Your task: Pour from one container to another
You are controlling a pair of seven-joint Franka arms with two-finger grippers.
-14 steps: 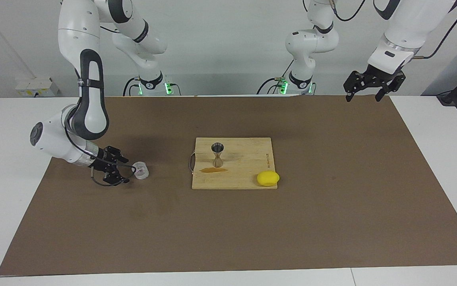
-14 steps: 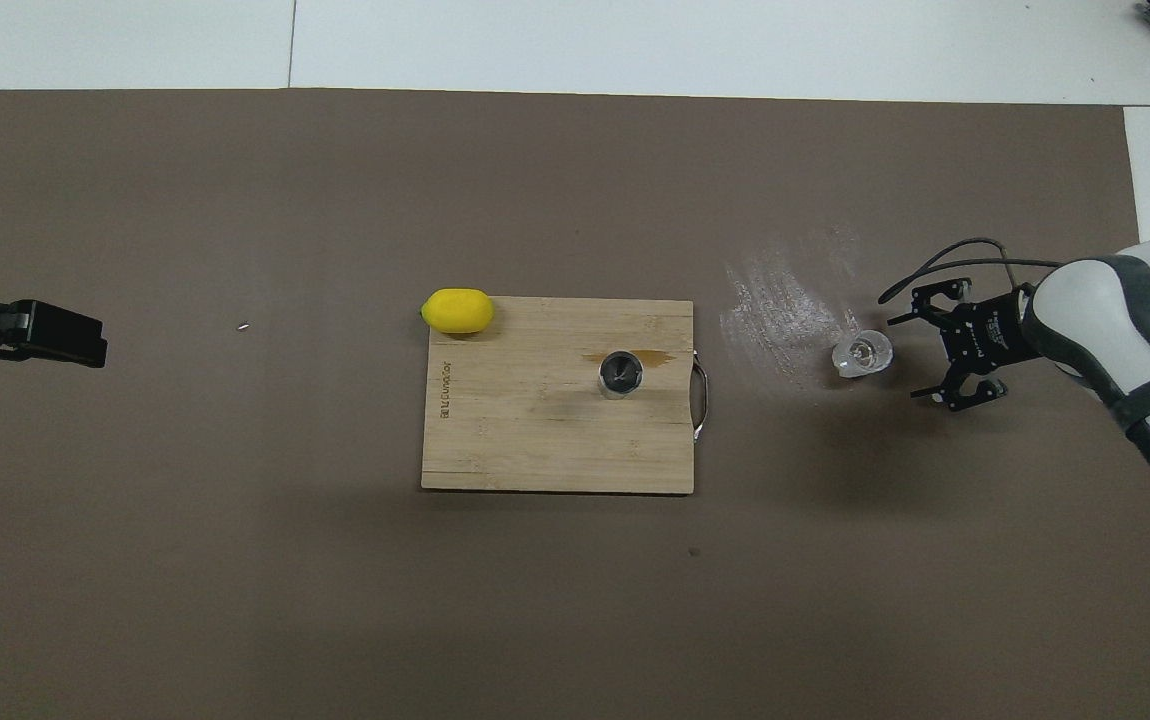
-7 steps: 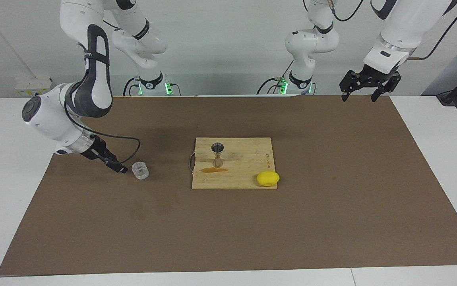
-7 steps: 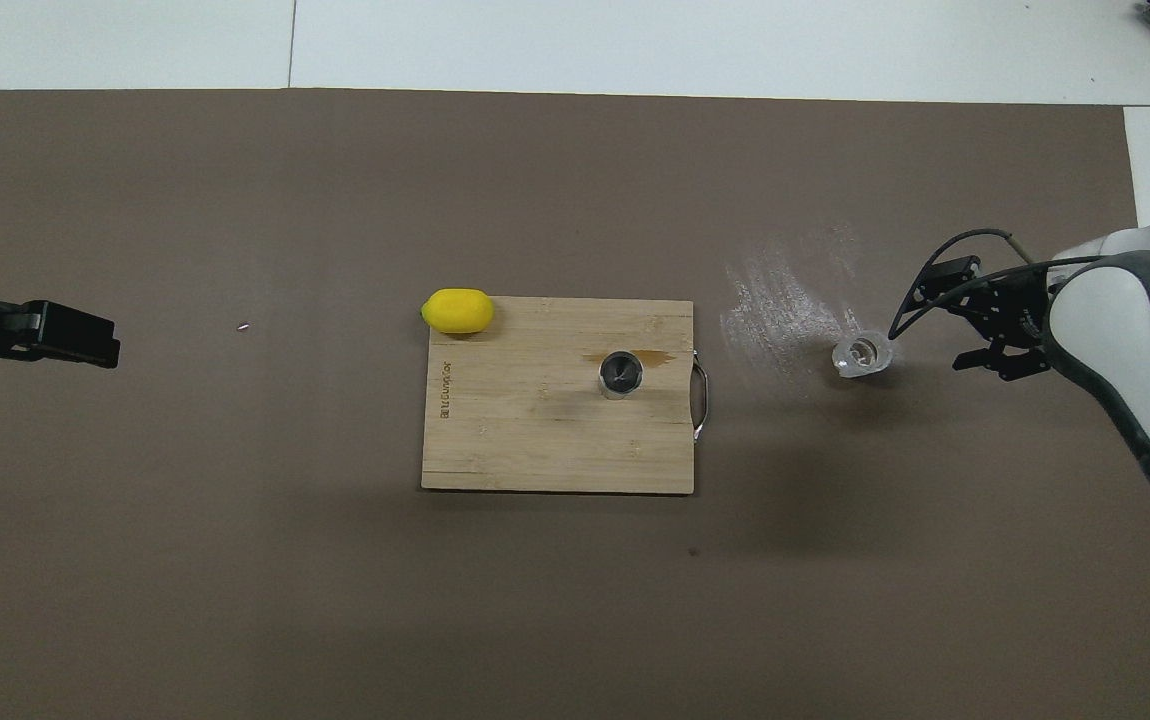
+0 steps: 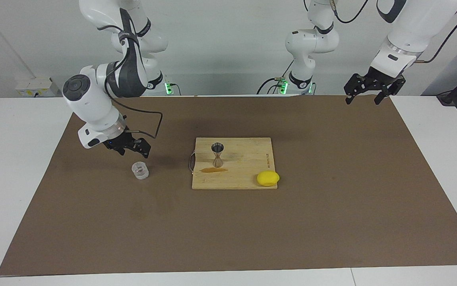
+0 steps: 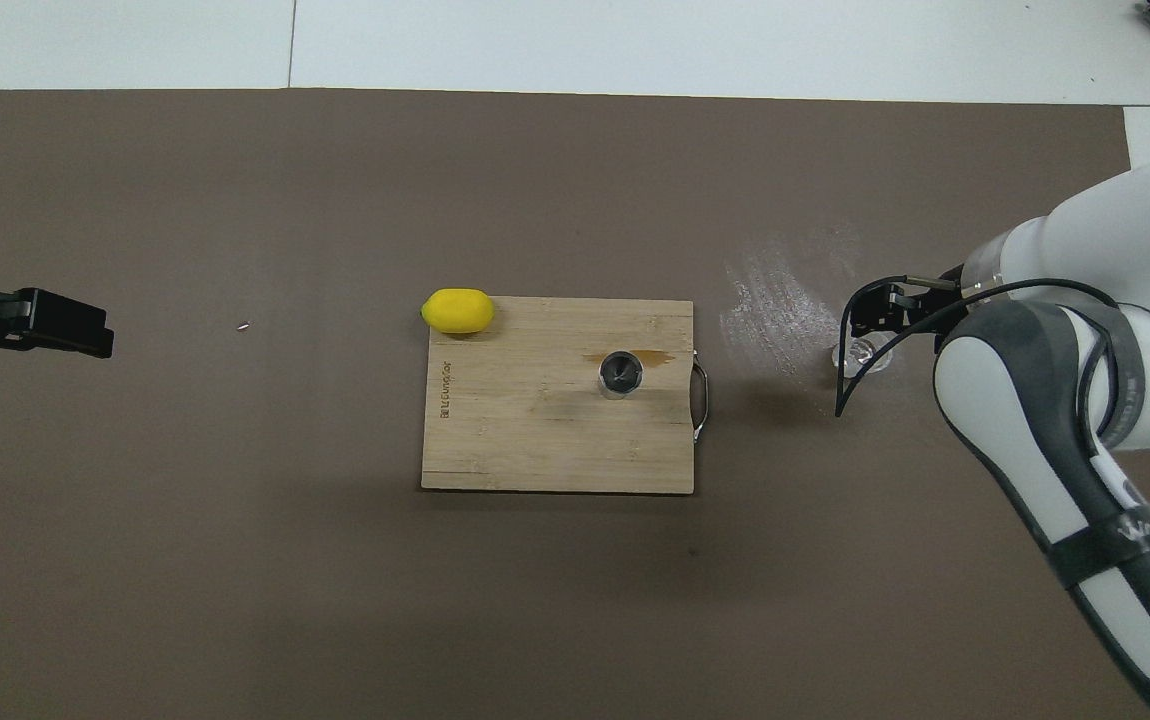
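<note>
The clear cup (image 5: 140, 171) (image 6: 860, 352) stands upright on the brown mat toward the right arm's end of the table. My right gripper (image 5: 135, 153) (image 6: 875, 315) hangs open just over the cup, not touching it, and covers part of it in the overhead view. The steel jigger (image 5: 217, 155) (image 6: 621, 374) stands upright on the wooden cutting board (image 5: 248, 165) (image 6: 535, 440). My left gripper (image 5: 362, 99) (image 6: 95, 335) waits open and empty, raised over the mat's edge at the left arm's end.
A yellow lemon (image 5: 268, 178) (image 6: 457, 310) rests at the board's corner. A brown stain (image 5: 213, 170) marks the board beside the jigger. A whitish smear (image 6: 785, 300) lies on the mat between board and cup. The right arm's cable loops near the cup.
My right arm has swung up, taking its gripper from low beside the cup to above it. The cup and jigger have not moved. The left gripper shifted only slightly.
</note>
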